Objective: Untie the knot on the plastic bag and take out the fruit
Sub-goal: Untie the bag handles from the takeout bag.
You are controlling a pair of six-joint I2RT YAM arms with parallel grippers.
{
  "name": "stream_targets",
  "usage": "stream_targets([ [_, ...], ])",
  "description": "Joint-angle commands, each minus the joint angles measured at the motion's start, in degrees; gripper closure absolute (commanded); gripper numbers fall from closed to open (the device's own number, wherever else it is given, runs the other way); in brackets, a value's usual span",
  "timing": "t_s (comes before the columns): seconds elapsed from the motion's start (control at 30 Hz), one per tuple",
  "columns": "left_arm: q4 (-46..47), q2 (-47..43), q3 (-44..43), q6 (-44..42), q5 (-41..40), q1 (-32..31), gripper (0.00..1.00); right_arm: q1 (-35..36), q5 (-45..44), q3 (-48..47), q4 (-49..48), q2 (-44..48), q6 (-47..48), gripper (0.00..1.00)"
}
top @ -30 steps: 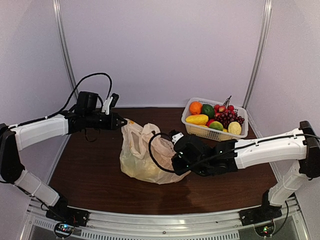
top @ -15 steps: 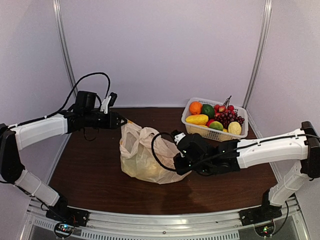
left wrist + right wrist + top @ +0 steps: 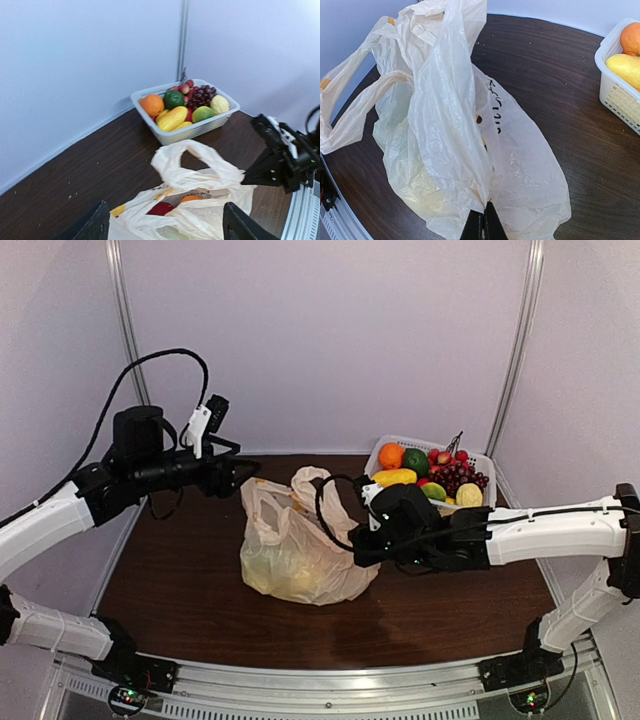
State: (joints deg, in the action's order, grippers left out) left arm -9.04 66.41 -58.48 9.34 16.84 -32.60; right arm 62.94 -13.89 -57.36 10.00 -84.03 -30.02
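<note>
From the overhead cam, the plastic bag (image 3: 295, 555) sits mid-table (image 3: 170, 590) on the dark wood, between the two arms. The left gripper (image 3: 240, 468) hangs off the bag's far-left corner, just beside one handle loop (image 3: 250, 495) but not touching it, jaws spread with nothing in them. The right gripper (image 3: 358, 552) is tucked right against the bag's right flank, low down. The bag's fat end points toward the arm bases and its handles poke up toward the back wall, so its long axis runs roughly near-to-far. The white basket (image 3: 488, 475) sits far right, partly behind the right arm. Left wrist cam: both fingers (image 3: 95, 225) show at the bottom corners, wide apart, and the bag's open mouth lies below and between them, clear of both. One handle stands up as a loose loop, and the fruit (image 3: 161, 208) shows inside the mouth, a red piece next to an orange one. The basket sits beyond the bag, near the wall. Right wrist cam: the fingertips (image 3: 475, 227) are pressed together on a fold of the bag. The plastic runs up from that pinch as a taut ridge to the top of the frame, with the handle loops sagging off to the left and the basket at the right edge.
</note>
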Motion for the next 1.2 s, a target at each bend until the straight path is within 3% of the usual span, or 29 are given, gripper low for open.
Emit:
stream_targets([
  [0.0,-1.60,-3.51,1.86,-16.20,-3.60,-8.19,0.20,-0.95,1.80,-0.10,-2.02,0.18,-0.74,1.00],
  [0.1,-6.23,-2.50,1.20,-20.90,-2.02,-11.40,0.19,-1.38,2.27,-0.36,-2.15,0.46,-0.70,1.00],
  [0.23,-12.57,0.31,0.31,-27.00,-10.18,-17.84,0.19,-2.00,2.93,-0.38,-2.52,1.30,-0.50,1.00],
  [0.47,-12.63,1.80,2.13,-31.18,-12.04,-21.93,0.15,-2.64,4.16,-1.26,-3.67,1.73,-0.12,1.00],
  [0.67,-12.27,3.47,4.20,-34.08,-28.49,-27.25,0.14,-2.73,5.16,-1.44,-4.50,1.28,-0.26,1.00],
  [0.87,-11.17,5.10,4.35,-34.83,-36.78,-29.87,0.43,-2.86,5.80,-1.26,-4.90,1.23,-0.61,1.00],
  [1.03,-8.70,4.62,5.37,-35.27,-40.89,-29.98,0.54,-2.98,6.07,-1.05,-4.90,1.80,-0.64,1.00],
  [1.17,-8.79,6.29,5.32,-35.83,-43.11,-29.93,0.55,-2.91,6.21,-1.04,-4.74,2.15,-0.65,1.00],
])
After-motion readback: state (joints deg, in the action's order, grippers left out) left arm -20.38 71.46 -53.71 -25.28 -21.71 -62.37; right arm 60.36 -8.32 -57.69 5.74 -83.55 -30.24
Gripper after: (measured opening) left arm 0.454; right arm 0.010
